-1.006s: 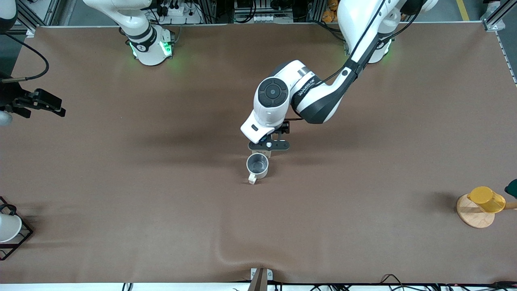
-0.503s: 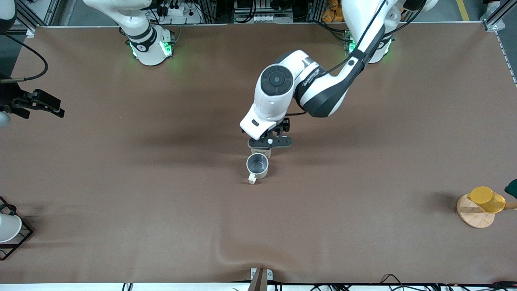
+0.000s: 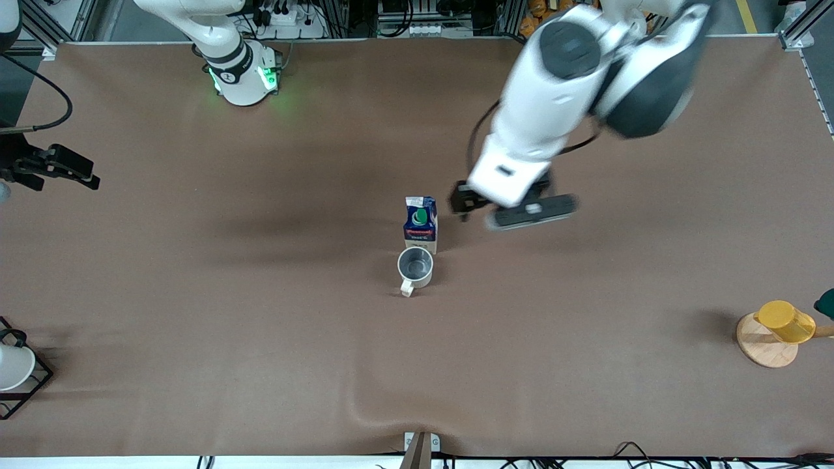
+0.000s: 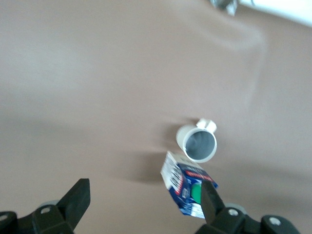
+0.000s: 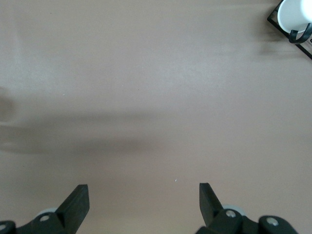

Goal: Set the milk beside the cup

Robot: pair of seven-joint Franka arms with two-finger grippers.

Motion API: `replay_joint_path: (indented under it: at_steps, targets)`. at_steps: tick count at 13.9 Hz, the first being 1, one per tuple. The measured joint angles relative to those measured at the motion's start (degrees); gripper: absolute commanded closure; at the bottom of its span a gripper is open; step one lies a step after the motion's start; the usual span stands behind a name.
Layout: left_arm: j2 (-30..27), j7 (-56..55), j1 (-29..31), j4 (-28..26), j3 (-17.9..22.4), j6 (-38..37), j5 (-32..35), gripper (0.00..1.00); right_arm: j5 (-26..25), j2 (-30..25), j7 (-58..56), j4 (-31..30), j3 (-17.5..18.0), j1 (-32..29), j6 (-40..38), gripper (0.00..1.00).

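Observation:
The milk (image 3: 420, 225), a small blue carton with a red band and green cap, stands upright on the brown table. It is just farther from the front camera than the cup (image 3: 415, 267), and the two are close or touching. The beige cup has a grey inside, and its handle points toward the front camera. My left gripper (image 3: 529, 212) hangs open and empty above the table, off toward the left arm's end from the carton. In the left wrist view the milk (image 4: 187, 190) and cup (image 4: 197, 144) lie below my open left gripper (image 4: 145, 199). My right gripper (image 3: 88, 177) waits open at the right arm's end; the right wrist view shows it (image 5: 144, 195) over bare table.
A yellow cup (image 3: 784, 320) hangs on a wooden mug stand at the left arm's end, near the front camera. A white cup (image 3: 13, 366) sits in a black wire rack (image 3: 29, 391) at the right arm's end. The tablecloth has a wrinkle (image 3: 365, 410) near the front edge.
My left gripper was down over the milk beside the cup. It has lifted and swung away toward the left arm's end, leaving the carton standing uncovered. The right arm has barely moved.

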Motion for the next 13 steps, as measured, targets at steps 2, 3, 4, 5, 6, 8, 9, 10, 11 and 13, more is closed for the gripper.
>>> replay_joint_path:
  at_steps: [2, 3, 4, 5, 6, 8, 9, 10, 11, 13]
  targets:
    - [-4.3, 3.9, 3.8, -0.1, 0.0, -3.4, 0.0, 0.0, 0.0, 0.0, 0.0, -0.1, 0.0, 0.0, 0.0, 0.0]
    - [-5.9, 6.9, 5.3, -0.2, 0.0, -5.2, 0.0, 0.0, 0.0, 0.1, 0.0, -0.1, 0.0, 0.0, 0.0, 0.0]
    - [-7.2, 9.8, 6.8, -0.3, 0.1, -6.9, 0.0, 0.0, 0.0, 0.1, 0.0, -0.1, 0.0, 0.0, 0.0, 0.0]
    - [-8.3, 12.1, 8.5, -0.5, 0.1, -8.4, 0.1, 0.0, 0.0, 0.1, 0.0, -0.1, 0.1, 0.0, 0.0, 0.0]
    - [-9.1, 14.1, 10.3, -0.7, 0.1, -9.5, 0.1, 0.0, 0.0, 0.1, 0.0, -0.1, 0.1, 0.0, 0.0, 0.0]
    - [-10.3, 17.3, 14.0, -1.3, 0.2, -10.8, 0.1, 0.0, 0.0, 0.1, 0.0, -0.1, 0.1, 0.0, 0.1, 0.0]
    - [-10.8, 19.5, 15.9, -1.4, 0.2, -11.4, 0.1, 0.0, 0.0, 0.1, 0.0, -0.1, 0.1, 0.0, 0.2, 0.0]
    - [-11.3, 22.6, 17.6, -1.4, 0.2, -12.4, 0.1, 0.0, 0.0, 0.1, 0.1, -0.1, 0.2, 0.0, 0.2, 0.0]
    - [-11.9, 25.3, 18.7, -1.5, 0.3, -13.4, 0.1, 0.0, 0.0, 0.1, 0.4, -0.1, 0.1, 0.0, 0.2, 0.0]
    - [-13.0, 28.7, 19.0, -2.1, 1.7, -14.2, 0.1, 0.0, 0.0, 0.1, 1.6, -0.1, 0.1, 0.0, 0.2, 0.0]
